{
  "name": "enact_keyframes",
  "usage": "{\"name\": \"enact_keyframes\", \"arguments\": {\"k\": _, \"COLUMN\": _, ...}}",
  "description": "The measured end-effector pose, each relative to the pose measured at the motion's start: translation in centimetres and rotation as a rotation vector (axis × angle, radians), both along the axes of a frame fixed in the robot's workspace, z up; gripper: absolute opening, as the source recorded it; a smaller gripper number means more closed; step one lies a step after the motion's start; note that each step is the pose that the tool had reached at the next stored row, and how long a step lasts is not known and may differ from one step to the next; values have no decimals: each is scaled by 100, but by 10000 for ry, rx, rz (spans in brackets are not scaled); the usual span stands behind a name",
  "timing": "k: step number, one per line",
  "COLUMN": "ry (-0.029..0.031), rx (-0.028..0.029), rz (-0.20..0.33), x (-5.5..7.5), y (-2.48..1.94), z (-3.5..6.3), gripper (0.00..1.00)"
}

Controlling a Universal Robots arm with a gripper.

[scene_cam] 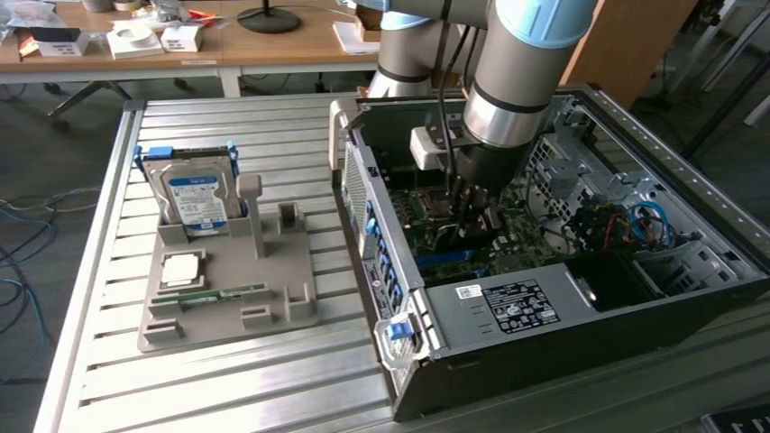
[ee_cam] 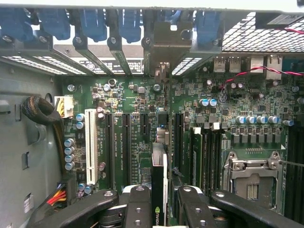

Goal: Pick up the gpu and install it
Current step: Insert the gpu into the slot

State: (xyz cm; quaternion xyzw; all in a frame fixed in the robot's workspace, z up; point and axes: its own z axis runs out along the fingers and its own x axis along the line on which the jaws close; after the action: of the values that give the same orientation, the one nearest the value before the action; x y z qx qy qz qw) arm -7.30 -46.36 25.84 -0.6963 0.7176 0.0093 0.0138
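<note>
Green NVIDIA logo read on edge of gpu [ee_cam: 158, 185]. Found it clamped edge-on between jaws, close over motherboard [ee_cam: 137, 102] slots inside open PC case [scene_cam: 542, 370]. Noted blue-white labelled hard drive [scene_cam: 197, 194] upright in grey holder [scene_cam: 229, 316] on tabletop [scene_cam: 241, 388].

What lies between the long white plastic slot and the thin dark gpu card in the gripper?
Wrist view: black expansion slots on the green motherboard, between white slot and gpu.
</note>
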Motion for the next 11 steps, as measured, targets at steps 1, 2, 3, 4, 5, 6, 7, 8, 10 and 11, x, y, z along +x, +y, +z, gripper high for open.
{"name": "enact_keyframes", "arguments": {"k": 1, "ry": 0, "rx": 0, "rz": 0, "x": 0, "y": 0, "z": 0, "gripper": 26}}
{"name": "enact_keyframes", "arguments": {"k": 2, "ry": -1, "rx": 2, "rz": 0, "x": 0, "y": 0, "z": -1, "gripper": 26}}
{"name": "enact_keyframes", "arguments": {"k": 3, "ry": -1, "rx": 2, "rz": 0, "x": 0, "y": 0, "z": -3, "gripper": 26}}
{"name": "enact_keyframes", "arguments": {"k": 4, "ry": -2, "rx": 5, "rz": 0, "x": 0, "y": 1, "z": -7, "gripper": 26}}
{"name": "enact_keyframes", "arguments": {"k": 5, "ry": -2, "rx": 5, "rz": 0, "x": 0, "y": 0, "z": -10, "gripper": 26}}
{"name": "enact_keyframes", "arguments": {"k": 6, "ry": -1, "rx": 3, "rz": 1, "x": 0, "y": 0, "z": -14, "gripper": 26}}
{"name": "enact_keyframes", "arguments": {"k": 7, "ry": -1, "rx": 2, "rz": 0, "x": -1, "y": 0, "z": -18, "gripper": 26}}
{"name": "enact_keyframes", "arguments": {"k": 8, "ry": -1, "rx": 1, "rz": 0, "x": -1, "y": 0, "z": -20, "gripper": 26}}
{"name": "enact_keyframes", "arguments": {"k": 10, "ry": 1, "rx": 0, "rz": 0, "x": -1, "y": 0, "z": -20, "gripper": 26}}
{"name": "enact_keyframes", "arguments": {"k": 11, "ry": 0, "rx": 1, "rz": 0, "x": -1, "y": 0, "z": -21, "gripper": 26}}
